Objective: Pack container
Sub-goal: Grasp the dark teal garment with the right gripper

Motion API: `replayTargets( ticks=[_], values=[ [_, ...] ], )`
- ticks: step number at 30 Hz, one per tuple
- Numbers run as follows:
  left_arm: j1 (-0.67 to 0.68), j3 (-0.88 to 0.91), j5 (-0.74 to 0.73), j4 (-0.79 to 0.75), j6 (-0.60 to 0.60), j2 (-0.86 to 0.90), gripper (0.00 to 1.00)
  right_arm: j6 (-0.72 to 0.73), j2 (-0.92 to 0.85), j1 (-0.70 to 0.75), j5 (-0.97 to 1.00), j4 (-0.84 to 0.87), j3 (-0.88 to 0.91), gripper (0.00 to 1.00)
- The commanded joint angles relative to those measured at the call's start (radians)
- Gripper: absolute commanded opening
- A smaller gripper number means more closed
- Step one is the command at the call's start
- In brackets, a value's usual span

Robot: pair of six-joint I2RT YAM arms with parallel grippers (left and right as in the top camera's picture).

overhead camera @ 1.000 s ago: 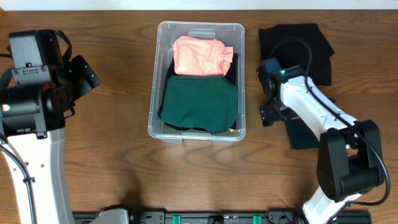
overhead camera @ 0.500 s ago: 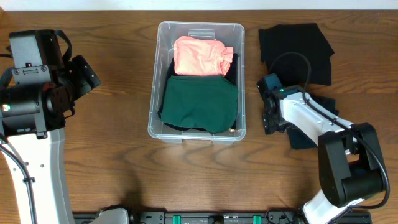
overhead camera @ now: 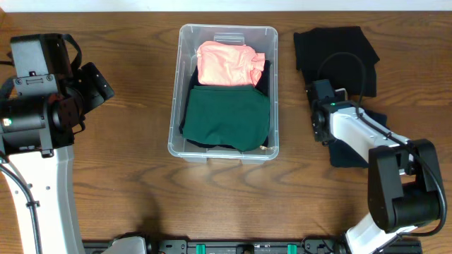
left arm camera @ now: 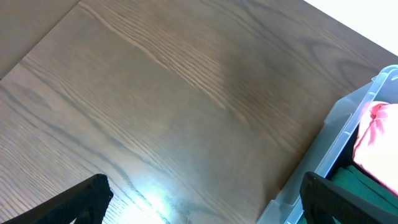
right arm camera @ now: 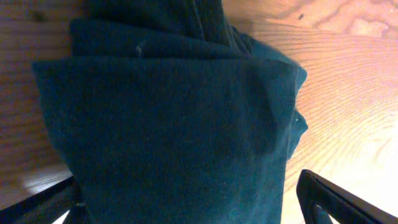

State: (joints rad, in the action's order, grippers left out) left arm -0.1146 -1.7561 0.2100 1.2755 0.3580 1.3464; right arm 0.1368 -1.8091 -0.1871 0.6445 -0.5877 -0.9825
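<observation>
The clear plastic container (overhead camera: 174, 85) stands at the table's middle; its corner also shows in the left wrist view (left arm camera: 348, 137). It holds a folded pink garment (overhead camera: 224, 63) at the back and a folded green garment (overhead camera: 227, 116) at the front, over something black. My right gripper (overhead camera: 321, 132) is open and low at the left edge of a folded dark teal cloth (overhead camera: 349, 152). In the right wrist view that cloth (right arm camera: 174, 112) lies between the spread fingers (right arm camera: 186, 208). My left gripper (overhead camera: 95, 85) is open and empty, held above bare wood (left arm camera: 202, 199) left of the container.
A black cloth (overhead camera: 335, 49) lies flat at the back right, just behind the teal cloth. The right arm's cable loops over it. The table's far edge runs along the top of the overhead view.
My right gripper has moved right, away from the container's right wall and onto the dark teal cloth's edge. The left arm has not moved.
</observation>
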Motion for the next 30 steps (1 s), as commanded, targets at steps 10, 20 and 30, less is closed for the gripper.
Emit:
replayTargets(
  ticks=[10, 20, 30],
  values=[
    [-0.005, -0.004, 0.012, 0.0, -0.017, 0.004, 0.98, -0.018, -0.043, 0.05, -0.065, -0.024, 0.052, 0.96],
    [-0.005, -0.004, 0.011, 0.0, -0.017, 0.004, 0.98, -0.093, -0.043, -0.128, -0.053, -0.075, 0.056, 0.99],
    [-0.005, -0.004, 0.011, 0.0, -0.017, 0.004, 0.98, 0.15, -0.043, -0.179, 0.04, -0.179, 0.071, 0.99]
  ],
)
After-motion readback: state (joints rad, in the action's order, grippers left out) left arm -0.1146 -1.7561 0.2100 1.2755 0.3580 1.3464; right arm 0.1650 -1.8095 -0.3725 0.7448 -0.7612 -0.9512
